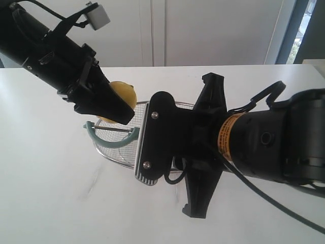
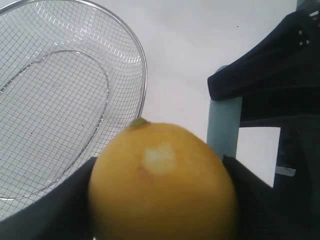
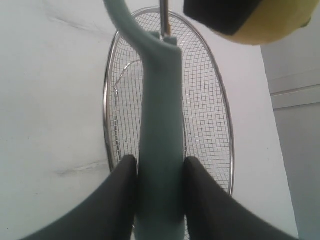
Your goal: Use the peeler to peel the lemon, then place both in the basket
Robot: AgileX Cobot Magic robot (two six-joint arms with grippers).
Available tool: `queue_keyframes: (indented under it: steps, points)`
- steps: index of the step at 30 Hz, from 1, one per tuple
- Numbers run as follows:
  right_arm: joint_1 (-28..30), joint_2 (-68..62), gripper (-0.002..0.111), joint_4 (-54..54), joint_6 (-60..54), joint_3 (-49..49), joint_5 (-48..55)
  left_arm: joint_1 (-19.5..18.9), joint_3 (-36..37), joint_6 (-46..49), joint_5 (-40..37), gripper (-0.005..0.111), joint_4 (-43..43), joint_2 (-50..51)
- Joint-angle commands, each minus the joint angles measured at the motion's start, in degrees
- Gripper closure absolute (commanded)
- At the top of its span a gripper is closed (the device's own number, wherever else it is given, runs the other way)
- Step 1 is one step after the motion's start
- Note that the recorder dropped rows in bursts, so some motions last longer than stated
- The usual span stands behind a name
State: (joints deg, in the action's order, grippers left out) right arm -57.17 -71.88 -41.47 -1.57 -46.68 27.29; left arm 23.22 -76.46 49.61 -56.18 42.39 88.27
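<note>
Two black robot arms meet over a white table (image 1: 45,193). A shallow silver wire-mesh basket (image 1: 112,152) rests on the table beneath them.

The left gripper (image 2: 160,172) comes in from the upper left of the exterior view. It is clamped on the lemon (image 2: 162,200), with one dark finger pressed against each side of the fruit. The lemon is held in the air, above the far rim of the basket rather than inside it. Its bright yellow skin is nearly whole. One small pale patch (image 2: 159,157), lighter than the skin around it, shows close to the green stem nub.

The right gripper (image 3: 161,165) reaches in from the right and fills the foreground of the exterior view. Its two fingers are closed on the handle of the pale teal peeler (image 3: 161,125), squeezing it from both sides. The peeler's curved forked head and thin metal blade (image 1: 114,129) point toward the left gripper. They hang over the basket, just below the lemon and the fingers that hold it. The blade seems to sit slightly apart from the fruit, but the left gripper's fingers hide that spot, so I cannot be sure.

Lemon and peeler are both held above the mesh, neither resting in the basket. Plain white wall panels (image 1: 203,30) stand behind the table.
</note>
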Motion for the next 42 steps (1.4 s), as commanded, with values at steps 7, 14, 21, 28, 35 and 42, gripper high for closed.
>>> queue_keyframes:
  steps: [7, 14, 21, 28, 35, 42]
  points:
    - [0.06, 0.33, 0.108, -0.75, 0.53, 0.12, -0.60, -0.27, -0.25, 0.14, -1.71, 0.107, 2.91, -0.30]
    - [0.22, 0.07, 0.108, -0.90, 0.53, 0.12, -0.60, -0.27, -0.25, 0.14, -2.14, 0.107, 3.51, -0.30]
    - [0.22, -5.94, 0.108, -2.02, 0.53, 0.12, -0.60, -0.27, -0.25, 0.14, -2.36, 0.107, 3.70, -0.30]
    - [0.22, -8.67, 0.108, -2.38, 0.53, 0.12, -0.60, -0.27, -0.25, 0.14, -2.48, 0.107, 3.66, -0.30]
    - [0.22, -2.99, 0.108, -2.48, 1.57, 0.01, -0.61, -0.27, -0.25, 0.14, -2.20, 0.107, 3.66, -0.30]
    - [0.22, -4.07, 0.108, -8.68, 5.33, 0.01, 1.33, -0.27, -0.25, 0.14, -3.54, 0.107, 3.79, -0.30]
